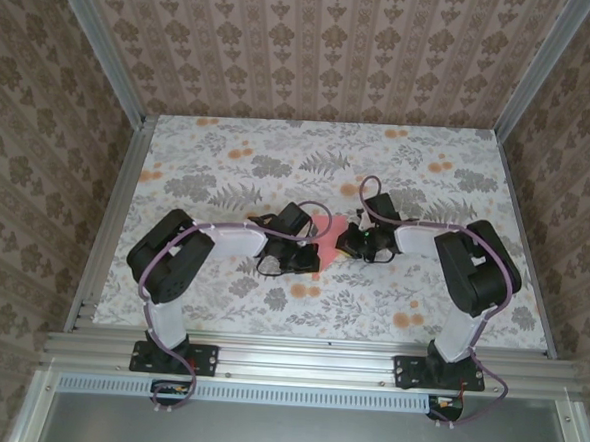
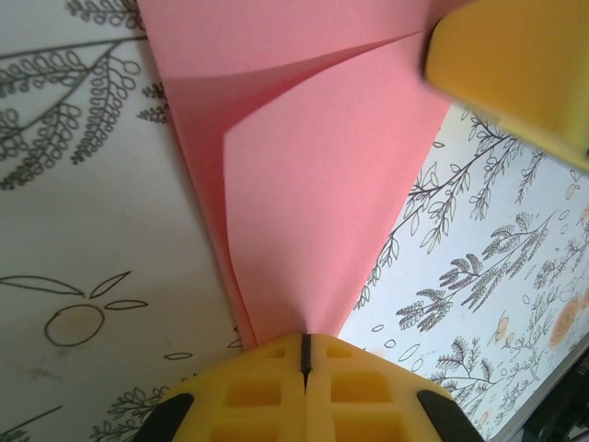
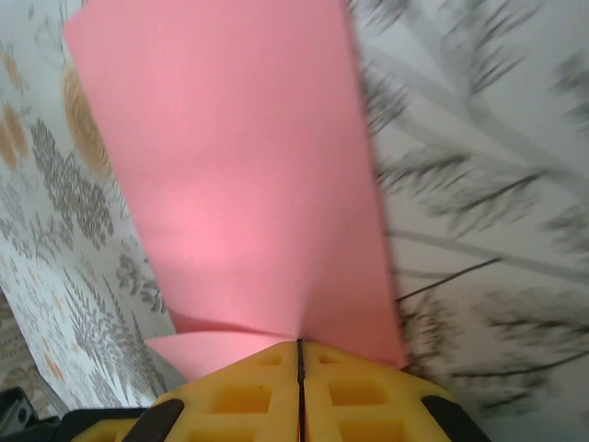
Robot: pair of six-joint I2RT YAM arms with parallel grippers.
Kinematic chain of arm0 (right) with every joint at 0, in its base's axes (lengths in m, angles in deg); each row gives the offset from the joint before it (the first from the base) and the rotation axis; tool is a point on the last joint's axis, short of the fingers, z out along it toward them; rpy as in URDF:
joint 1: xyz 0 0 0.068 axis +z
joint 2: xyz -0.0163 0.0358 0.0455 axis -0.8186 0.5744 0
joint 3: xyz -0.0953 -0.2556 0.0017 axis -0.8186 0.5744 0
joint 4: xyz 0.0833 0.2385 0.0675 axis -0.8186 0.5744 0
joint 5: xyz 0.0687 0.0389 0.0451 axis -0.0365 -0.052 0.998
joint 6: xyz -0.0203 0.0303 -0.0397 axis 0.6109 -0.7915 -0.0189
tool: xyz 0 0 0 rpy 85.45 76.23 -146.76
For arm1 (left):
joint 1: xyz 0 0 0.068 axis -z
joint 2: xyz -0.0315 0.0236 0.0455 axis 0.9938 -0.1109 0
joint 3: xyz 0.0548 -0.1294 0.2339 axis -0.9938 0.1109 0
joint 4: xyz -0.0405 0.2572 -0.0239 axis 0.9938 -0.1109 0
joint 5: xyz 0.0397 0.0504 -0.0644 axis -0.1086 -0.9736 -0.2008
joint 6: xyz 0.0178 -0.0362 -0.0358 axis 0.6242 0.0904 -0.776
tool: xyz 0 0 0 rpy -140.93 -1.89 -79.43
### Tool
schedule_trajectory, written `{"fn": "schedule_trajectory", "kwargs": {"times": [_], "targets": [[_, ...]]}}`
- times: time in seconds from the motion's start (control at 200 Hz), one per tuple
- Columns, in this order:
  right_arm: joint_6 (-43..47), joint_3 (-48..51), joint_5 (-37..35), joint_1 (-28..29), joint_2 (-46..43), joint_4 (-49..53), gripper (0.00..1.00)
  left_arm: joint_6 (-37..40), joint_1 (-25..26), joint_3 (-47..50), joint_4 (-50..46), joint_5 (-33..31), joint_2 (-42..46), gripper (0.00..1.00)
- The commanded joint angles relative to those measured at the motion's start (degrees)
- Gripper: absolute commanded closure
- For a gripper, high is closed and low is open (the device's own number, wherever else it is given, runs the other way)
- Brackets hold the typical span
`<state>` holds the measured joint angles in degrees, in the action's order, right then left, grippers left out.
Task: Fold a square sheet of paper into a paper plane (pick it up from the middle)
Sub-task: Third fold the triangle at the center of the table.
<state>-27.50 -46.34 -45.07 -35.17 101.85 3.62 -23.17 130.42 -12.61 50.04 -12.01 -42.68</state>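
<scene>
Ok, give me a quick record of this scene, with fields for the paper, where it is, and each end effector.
item: paper plane, pink, folded layers showing
location: middle of the table, between the two arms
left end effector: shut, pinching the paper's left side
right end effector: shut, pinching the opposite side

**Top view:** the paper plane (image 1: 324, 233) shows as a small pink patch between the left tool (image 1: 305, 252) and the right tool (image 1: 352, 247). Its folds are too small to read, but its far end is in view.

**Left wrist view:** the paper runs off at 12 o'clock. A blurred yellow block (image 2: 515, 74) at 2 o'clock is cut by the edge.

**Right wrist view:** the worktop (image 3: 488, 184) at 3 o'clock is smeared. The paper's near edge vanishes between pressed-together fingers at 6 o'clock.
</scene>
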Motion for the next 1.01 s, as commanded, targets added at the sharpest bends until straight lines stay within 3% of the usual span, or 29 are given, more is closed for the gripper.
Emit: {"fn": "schedule_trajectory", "kwargs": {"times": [0.0, 0.095, 0.19, 0.41, 0.605, 1.0], "targets": [[2.11, -1.07, -6.77, -2.32, -1.13, 4.25, 0.9, 2.06, -0.58, 3.54, -11.41, -4.33, -0.58, 0.99], [2.43, -1.4, -7.01, -2.28, -3.72, 5.6, 0.87, 2.89, -0.81, 2.37, -12.01, -4.22, 0.79, 0.99], [2.13, 0.51, -6.79, -2.28, -7.99, 5.38, 0.74, 3.56, -1.11, 0.7, -13.43, -4.31, 3.81, 0.96], [1.16, 6.18, -5.38, -2.33, -17.42, 4.95, 0.53, 3.55, -3.73, 0.59, -15.75, -5.69, 12.64, 0.79], [-0.61, 10.77, 1.35, -2.21, -19.61, -2.35, 0.39, 2.44, -5.38, 1.89, -11.67, -5.88, 15.22, 0.68], [-4.92, 12.87, 6.69, -1.83, -13.01, -14.43, 0.35, 3.08, -5.48, -1.37, -4.15, -4.42, 7.02, 0.65]]}}
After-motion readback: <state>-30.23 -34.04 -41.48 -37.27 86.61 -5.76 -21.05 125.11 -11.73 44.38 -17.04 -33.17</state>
